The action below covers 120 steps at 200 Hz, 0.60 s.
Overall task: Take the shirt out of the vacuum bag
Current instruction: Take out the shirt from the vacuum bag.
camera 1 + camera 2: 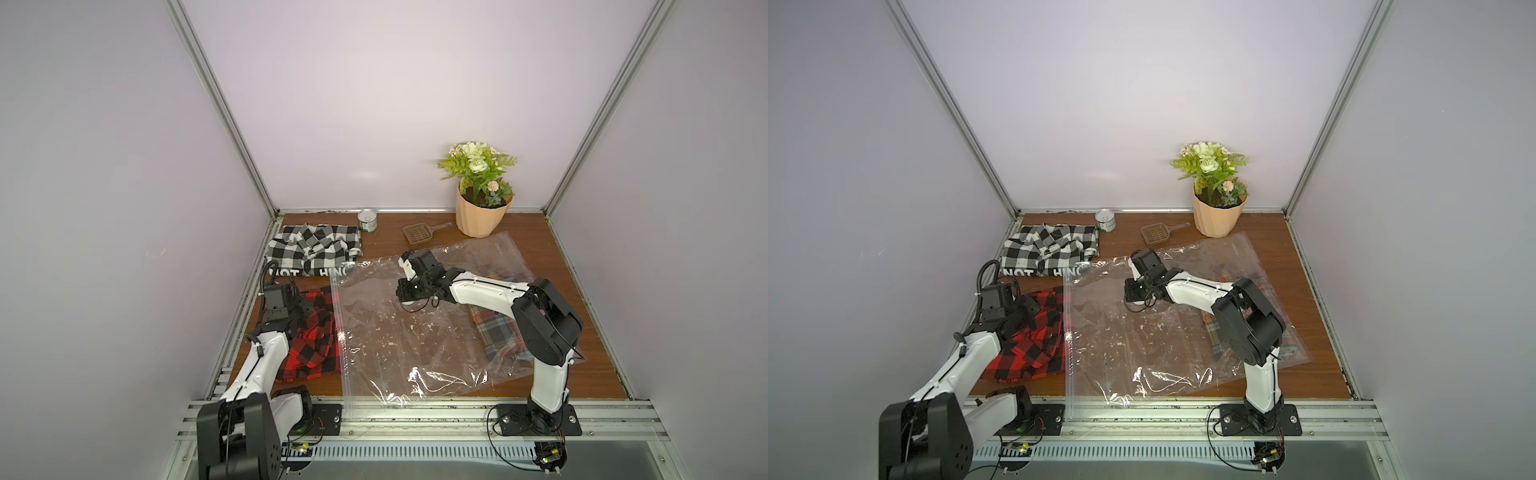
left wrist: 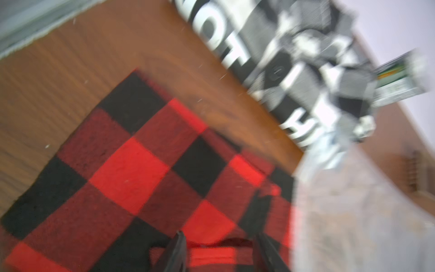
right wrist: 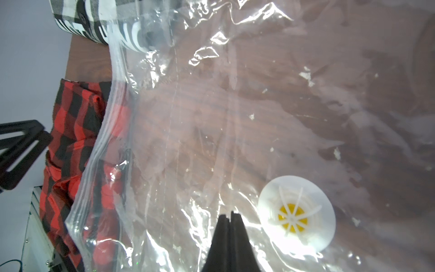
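Lying flat, the vacuum bag [image 1: 415,332] overlaps the red checked shirt [image 1: 311,353], which is outside it at its left edge. The left gripper [image 2: 219,233] is just over the shirt, jaws apart. The right gripper [image 3: 229,214], closed, touches the bag beside the valve [image 3: 296,216].

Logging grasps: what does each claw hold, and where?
Left claw: open over the red shirt, holding nothing. Right claw: shut at the vacuum bag beside the valve; grip unclear.
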Each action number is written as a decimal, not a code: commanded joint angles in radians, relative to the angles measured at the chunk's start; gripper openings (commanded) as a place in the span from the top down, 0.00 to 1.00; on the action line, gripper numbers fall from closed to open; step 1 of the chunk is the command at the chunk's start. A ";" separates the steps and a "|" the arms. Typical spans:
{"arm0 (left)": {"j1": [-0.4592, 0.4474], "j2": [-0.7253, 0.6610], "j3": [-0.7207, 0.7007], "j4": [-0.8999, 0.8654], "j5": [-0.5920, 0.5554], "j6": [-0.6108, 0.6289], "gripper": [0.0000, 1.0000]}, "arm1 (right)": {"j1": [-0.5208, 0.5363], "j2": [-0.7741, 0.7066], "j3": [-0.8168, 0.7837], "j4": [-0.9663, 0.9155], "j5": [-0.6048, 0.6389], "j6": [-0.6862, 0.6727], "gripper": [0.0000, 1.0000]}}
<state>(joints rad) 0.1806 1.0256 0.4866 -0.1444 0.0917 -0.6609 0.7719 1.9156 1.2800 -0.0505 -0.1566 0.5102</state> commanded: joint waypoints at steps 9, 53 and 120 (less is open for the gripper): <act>-0.016 -0.028 0.006 -0.098 0.011 0.036 0.39 | 0.000 -0.004 0.040 -0.016 0.010 -0.023 1.00; -0.050 0.029 -0.061 -0.032 0.063 0.016 0.45 | 0.000 -0.042 0.017 -0.024 0.016 -0.021 1.00; -0.084 0.106 -0.161 0.119 0.013 -0.072 0.43 | 0.001 -0.122 -0.046 -0.021 0.033 -0.019 1.00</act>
<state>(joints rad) 0.1051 1.0973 0.3561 -0.0521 0.1486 -0.6914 0.7719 1.8599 1.2484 -0.0711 -0.1513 0.5041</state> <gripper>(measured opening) 0.563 0.044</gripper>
